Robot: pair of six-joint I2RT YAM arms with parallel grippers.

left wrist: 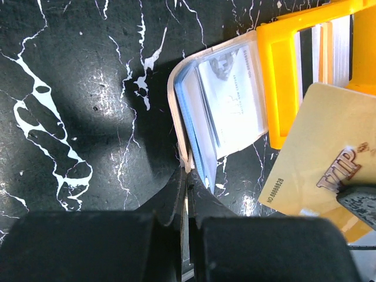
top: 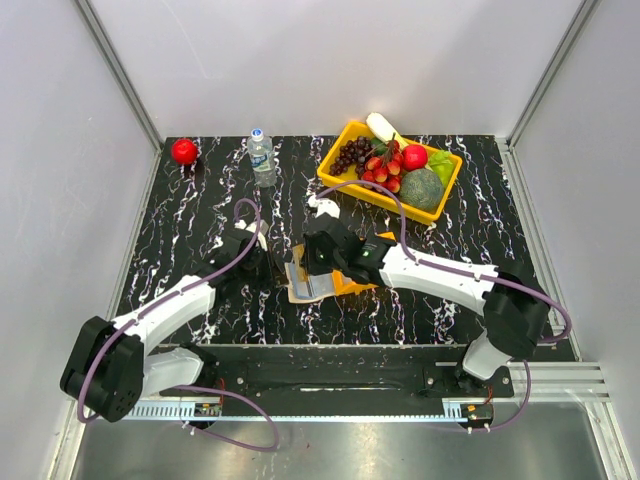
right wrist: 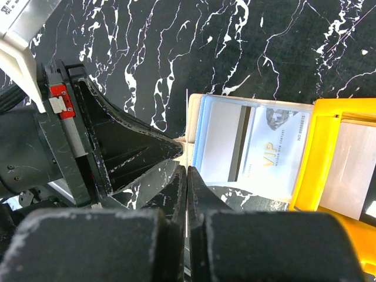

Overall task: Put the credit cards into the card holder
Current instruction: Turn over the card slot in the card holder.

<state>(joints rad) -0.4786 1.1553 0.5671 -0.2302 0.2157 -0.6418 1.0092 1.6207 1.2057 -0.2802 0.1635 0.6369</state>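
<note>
The tan card holder (left wrist: 174,88) lies open on the black marble table, one end resting on the small orange tray (left wrist: 281,88). My left gripper (left wrist: 188,173) is shut on the holder's beige edge. A light blue card (left wrist: 189,111) and a white card (left wrist: 232,100) sit in its sleeves. Beside the holder my right gripper (right wrist: 188,170) is shut on a gold credit card (left wrist: 320,158) marked VIP. In the right wrist view this card shows only as a thin edge (right wrist: 187,126), close to the holder (right wrist: 192,117). From above, both grippers (top: 275,265) (top: 318,268) meet at the holder (top: 306,285).
The orange tray (top: 355,282) holds more silvery cards (left wrist: 329,50). At the back stand a yellow basket (top: 350,132) of fruit, a water bottle (top: 262,158) and a red apple (top: 184,150).
</note>
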